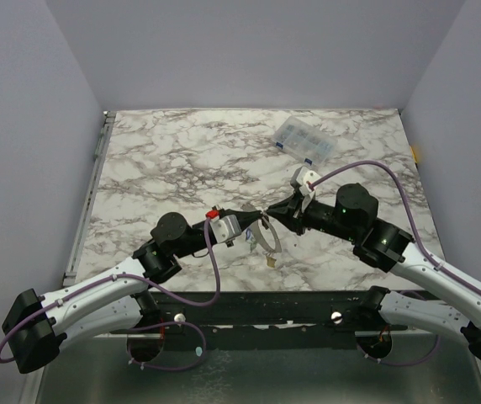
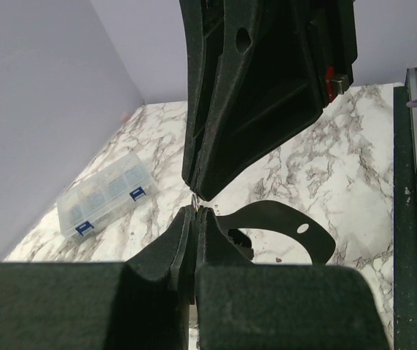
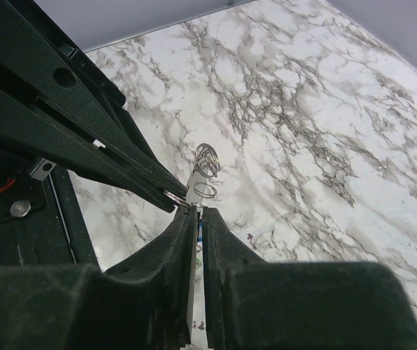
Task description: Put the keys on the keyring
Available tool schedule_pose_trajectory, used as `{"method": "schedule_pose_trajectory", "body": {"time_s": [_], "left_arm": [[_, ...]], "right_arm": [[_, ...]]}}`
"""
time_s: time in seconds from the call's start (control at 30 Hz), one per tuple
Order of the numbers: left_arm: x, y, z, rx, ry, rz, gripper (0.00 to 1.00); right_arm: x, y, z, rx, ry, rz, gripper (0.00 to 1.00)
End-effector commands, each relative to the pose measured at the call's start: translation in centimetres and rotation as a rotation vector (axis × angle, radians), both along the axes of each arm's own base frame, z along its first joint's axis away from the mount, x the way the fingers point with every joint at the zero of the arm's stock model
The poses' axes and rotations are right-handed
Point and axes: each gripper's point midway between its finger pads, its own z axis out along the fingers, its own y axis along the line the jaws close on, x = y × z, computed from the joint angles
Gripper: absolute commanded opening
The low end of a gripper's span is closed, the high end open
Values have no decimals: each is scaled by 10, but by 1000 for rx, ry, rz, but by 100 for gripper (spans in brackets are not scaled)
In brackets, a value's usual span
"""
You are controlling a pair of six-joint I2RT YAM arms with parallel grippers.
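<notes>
In the top view my left gripper (image 1: 255,220) and right gripper (image 1: 273,215) meet tip to tip above the table's near middle. The thin grey keyring (image 1: 273,241) hangs below them, with a small yellowish key (image 1: 271,263) under it. In the left wrist view my left gripper (image 2: 196,211) is shut on a thin edge of the keyring (image 2: 194,205), with the right fingers (image 2: 252,95) just above. In the right wrist view my right gripper (image 3: 197,211) is shut on a small, thin silver metal piece. The left fingers (image 3: 84,131) pinch the keyring (image 3: 173,195) next to it.
A clear plastic compartment box (image 1: 305,141) lies at the back right of the marble table (image 1: 165,160); it also shows in the left wrist view (image 2: 103,193). Small wire rings on a white strip (image 3: 207,157) hang in the air past my right fingertips.
</notes>
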Motion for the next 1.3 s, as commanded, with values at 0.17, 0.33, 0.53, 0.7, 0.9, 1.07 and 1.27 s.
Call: {"method": "schedule_pose_trajectory", "body": {"time_s": [0.17, 0.33, 0.53, 0.7, 0.9, 1.07, 1.27], "left_arm": [[-8, 0, 17, -49, -46, -36, 0], [-15, -1, 17, -47, -60, -79, 0], [-31, -4, 17, -42, -96, -167, 0], [-39, -3, 19, -54, -137, -198, 0], [-38, -2, 17, -49, -151, -190, 0], [-42, -3, 15, -42, -150, -215, 0], [-52, -5, 14, -39, -145, -270, 0]], "right_arm": [[3, -4, -3, -3, -12, -27, 32], [-5, -9, 1, -25, -53, 8, 64], [-19, -3, -16, -133, 4, 118, 82], [-25, -11, -15, -148, -10, 129, 83], [-40, -27, 6, -48, -163, 143, 83], [-44, -35, 9, -19, -250, 141, 83], [-32, -36, -7, -101, -302, 124, 75]]}}
